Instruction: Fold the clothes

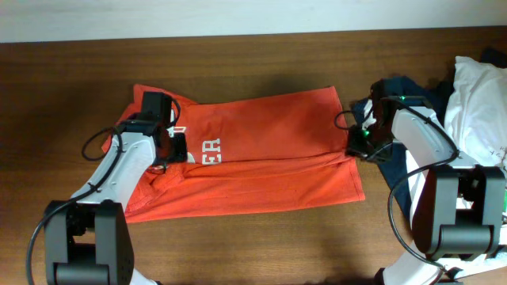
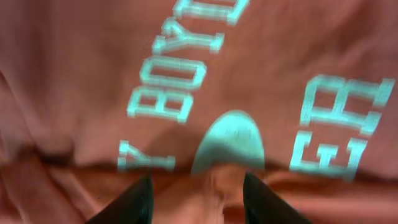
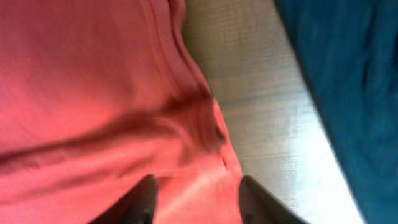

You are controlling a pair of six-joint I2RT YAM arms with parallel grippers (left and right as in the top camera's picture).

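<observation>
The orange-red T-shirt [image 1: 269, 150] lies spread across the table's middle, with its upper part laid over the lower part in a long crease. White lettering [image 2: 168, 93] shows near its left end. My left gripper [image 1: 176, 150] is down on the shirt beside the lettering. Its fingers [image 2: 198, 196] are apart, with a ridge of orange cloth between them. My right gripper [image 1: 358, 146] is at the shirt's right edge. Its fingers [image 3: 196, 199] are apart over the hem [image 3: 205, 155], with cloth between them.
A dark navy garment [image 1: 404, 87] lies just right of the shirt and also shows in the right wrist view [image 3: 348, 74]. A white shirt [image 1: 475, 95] is heaped at the far right. The wooden table [image 1: 261, 245] shows in front of and behind the shirt.
</observation>
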